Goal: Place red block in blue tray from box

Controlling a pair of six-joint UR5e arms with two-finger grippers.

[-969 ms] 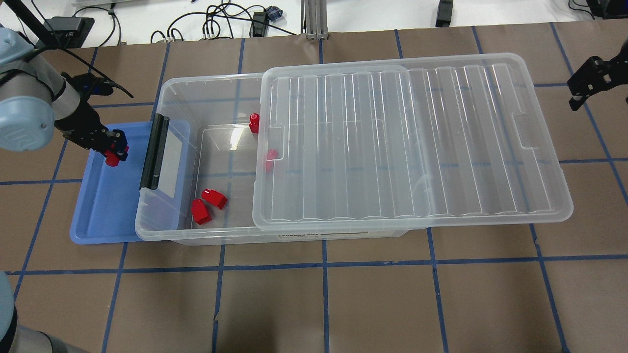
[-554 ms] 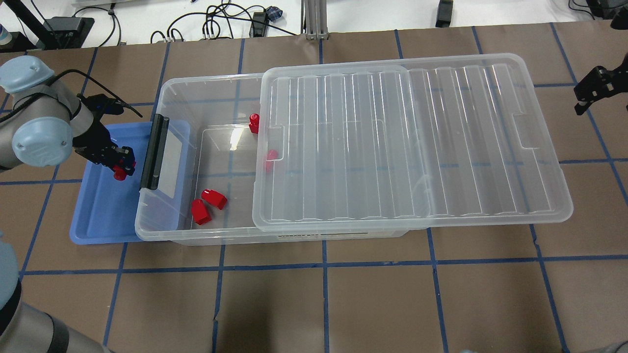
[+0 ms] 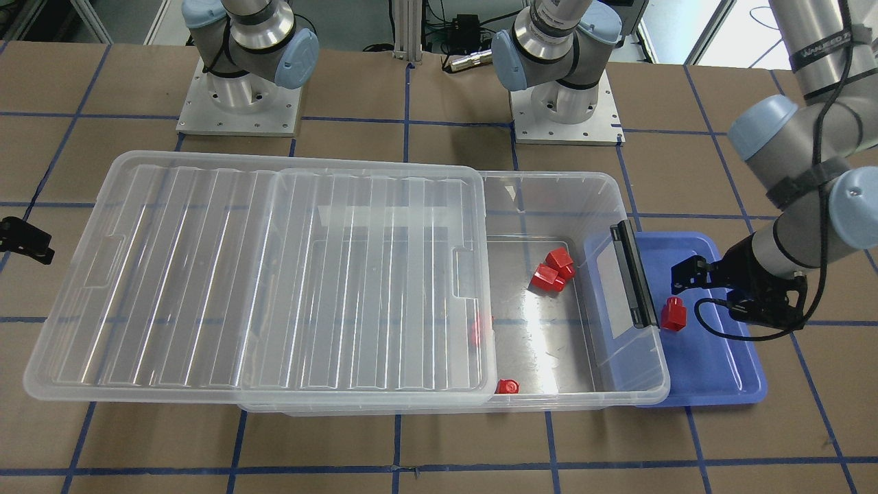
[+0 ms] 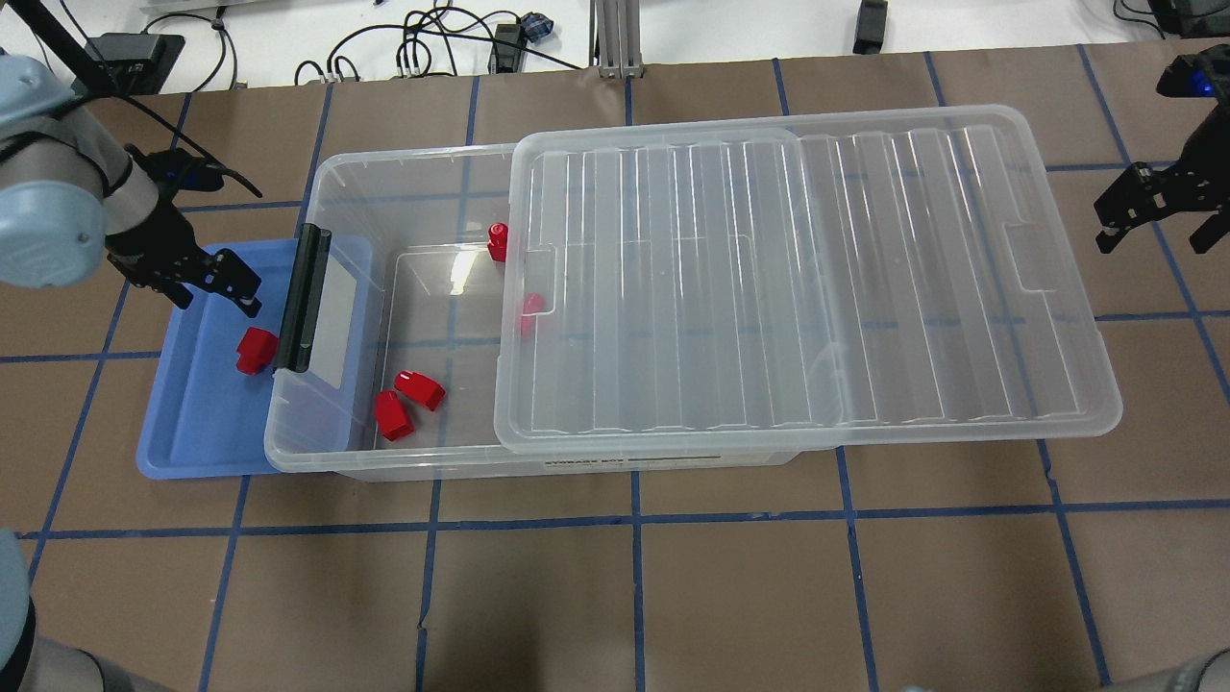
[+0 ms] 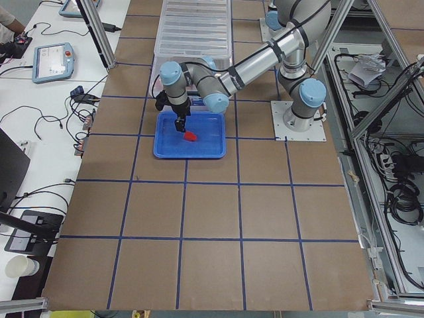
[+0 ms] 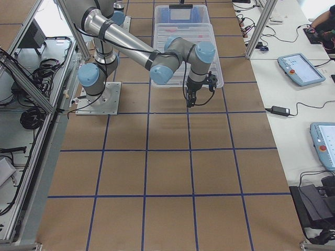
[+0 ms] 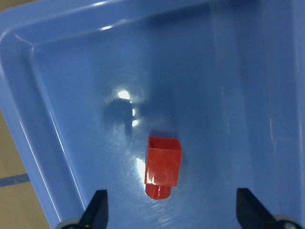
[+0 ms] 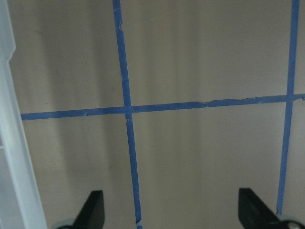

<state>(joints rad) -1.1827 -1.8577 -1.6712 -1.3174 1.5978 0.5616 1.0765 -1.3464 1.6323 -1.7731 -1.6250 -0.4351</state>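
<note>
A red block (image 4: 256, 348) lies on its side in the blue tray (image 4: 197, 423), next to the box's black latch (image 4: 303, 298). It also shows in the front view (image 3: 673, 314) and the left wrist view (image 7: 163, 164). My left gripper (image 4: 219, 296) is open and empty just above and behind it, over the tray (image 7: 214, 86). The clear box (image 4: 404, 159) has its lid (image 4: 817, 279) slid to the right, with several red blocks (image 4: 408, 399) on its floor. My right gripper (image 4: 1153, 231) is open and empty over bare table past the lid's right end.
The tray's right part sits under the box's latch end (image 3: 621, 322). The slid lid overhangs the box's right end (image 3: 68, 343). Cables and gear lie beyond the table's far edge (image 4: 432, 38). Brown table with blue tape lines (image 8: 126, 109) lies under the right gripper.
My left gripper held the red block over the tray; now it is open and has drawn back, and the block lies in the tray. The right gripper has shifted slightly.
</note>
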